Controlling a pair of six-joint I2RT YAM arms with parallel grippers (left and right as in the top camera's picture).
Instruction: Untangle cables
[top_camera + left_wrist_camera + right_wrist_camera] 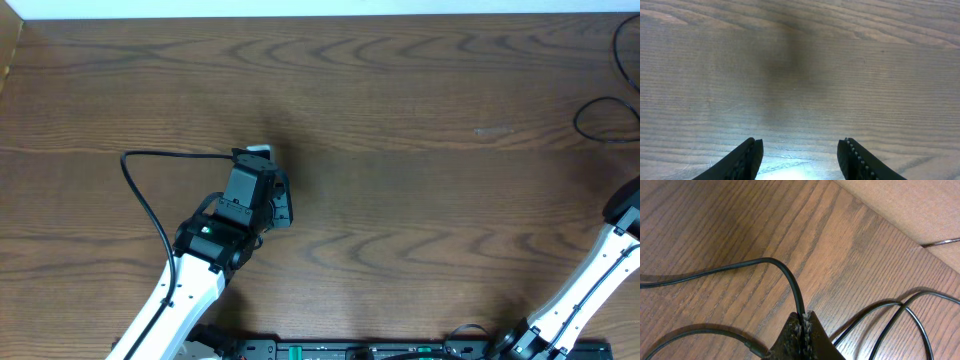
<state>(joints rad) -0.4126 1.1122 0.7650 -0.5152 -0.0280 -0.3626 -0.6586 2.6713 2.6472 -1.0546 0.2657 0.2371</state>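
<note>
Wooden worktop [400, 60] seen from above. At the right edge we see the right fingers [801, 328] pressed together on the black cable [771, 261], which lies in loose loops around them. Left of the worktop's middle, the left fingers [747, 157] hang apart over bare wood, gripping nothing. The small white bit that peeks out just beyond their tip is part of the gripper itself. Only straightening the black loops seems left.
</note>
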